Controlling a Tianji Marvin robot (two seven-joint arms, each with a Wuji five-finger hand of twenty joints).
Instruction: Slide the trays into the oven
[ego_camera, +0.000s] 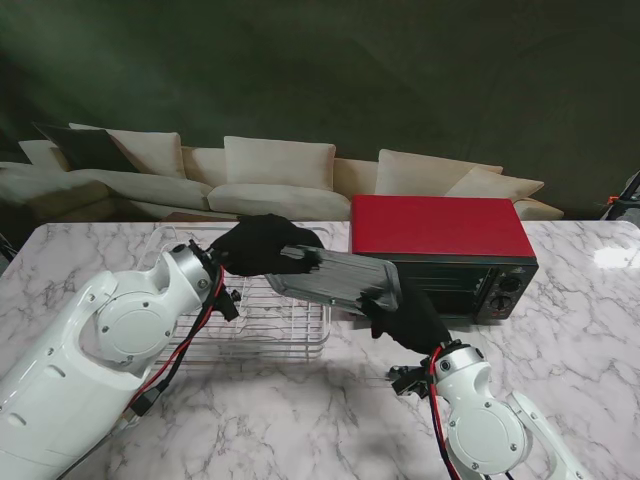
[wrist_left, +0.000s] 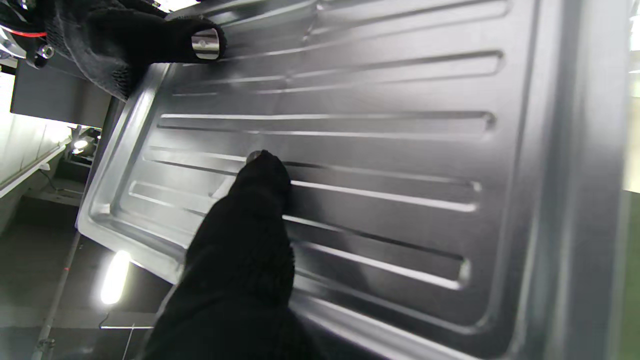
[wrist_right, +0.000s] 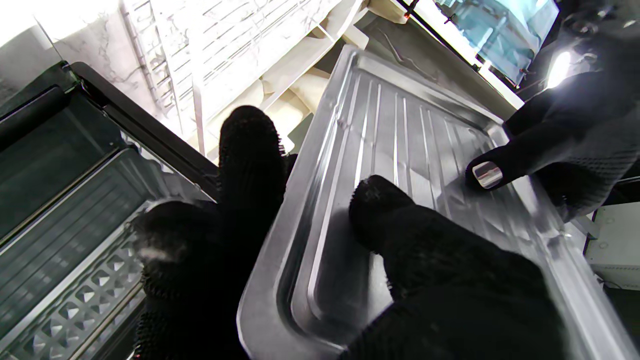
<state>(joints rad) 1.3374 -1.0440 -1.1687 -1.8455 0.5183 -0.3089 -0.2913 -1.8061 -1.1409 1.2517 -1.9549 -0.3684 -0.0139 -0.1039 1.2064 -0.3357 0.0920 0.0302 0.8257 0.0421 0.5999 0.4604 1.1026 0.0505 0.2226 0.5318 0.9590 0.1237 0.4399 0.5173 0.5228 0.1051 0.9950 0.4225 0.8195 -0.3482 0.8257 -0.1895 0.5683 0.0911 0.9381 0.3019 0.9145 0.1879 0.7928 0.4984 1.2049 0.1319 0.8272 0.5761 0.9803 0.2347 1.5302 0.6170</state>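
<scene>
A ribbed metal tray (ego_camera: 335, 278) is held in the air between two black-gloved hands, the left hand (ego_camera: 262, 243) and right hand (ego_camera: 408, 318) each clamped on an opposite edge, probably to keep it level. Just beyond the right fingers (wrist_right: 250, 150) stands the red oven (ego_camera: 440, 250), its door seemingly open. A wire rack (ego_camera: 262, 325) lies on the marble table (ego_camera: 580, 340) beneath the left fingers.

White rounded arms (ego_camera: 95, 350), red cables, black-gloved robot hands (ego_camera: 258, 243).

A marble table (ego_camera: 560, 340) — behind it, a cream sofa (ego_camera: 280, 175).
</scene>
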